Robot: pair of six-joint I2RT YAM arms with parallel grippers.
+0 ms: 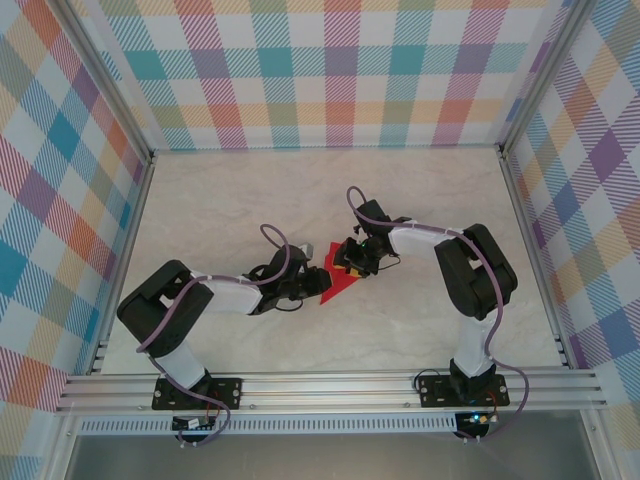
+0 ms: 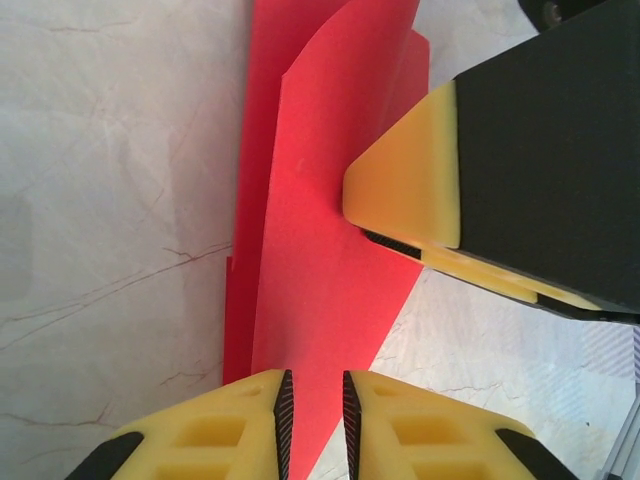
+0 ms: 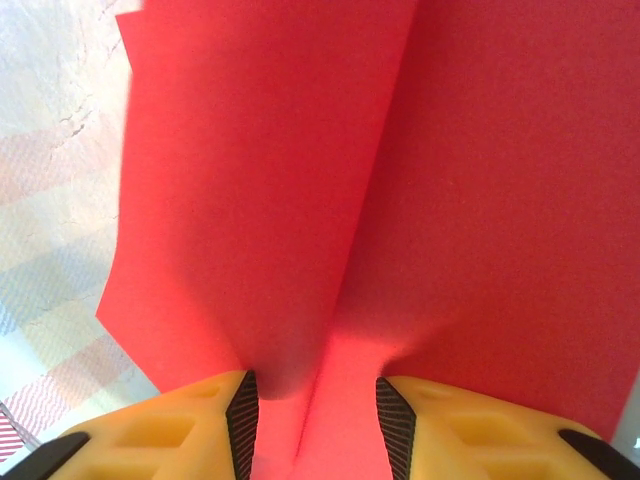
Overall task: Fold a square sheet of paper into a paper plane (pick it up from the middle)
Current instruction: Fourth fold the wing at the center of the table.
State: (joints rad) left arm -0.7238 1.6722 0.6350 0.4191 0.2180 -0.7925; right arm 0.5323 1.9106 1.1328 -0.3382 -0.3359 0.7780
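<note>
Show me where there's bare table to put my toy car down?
The far strip of the pale marbled tabletop below the checked back wall is bare, and so is the near strip along the silver rail. The middle is crowded: left gripper and right gripper are both open at the folded red paper sheet.

1. The table (image 1: 250, 200) has a pale, marble-patterned top with thin darker veins.
2. Aluminium rails (image 1: 330, 385) border it, and plaid walls (image 1: 330, 70) rise on the left, right and far sides.
3. The square sheet of paper (image 1: 333, 282), red and creased into standing folds, is near the table's middle, slightly toward the near rail. Whether its lower edge touches the surface cannot be told.
</note>
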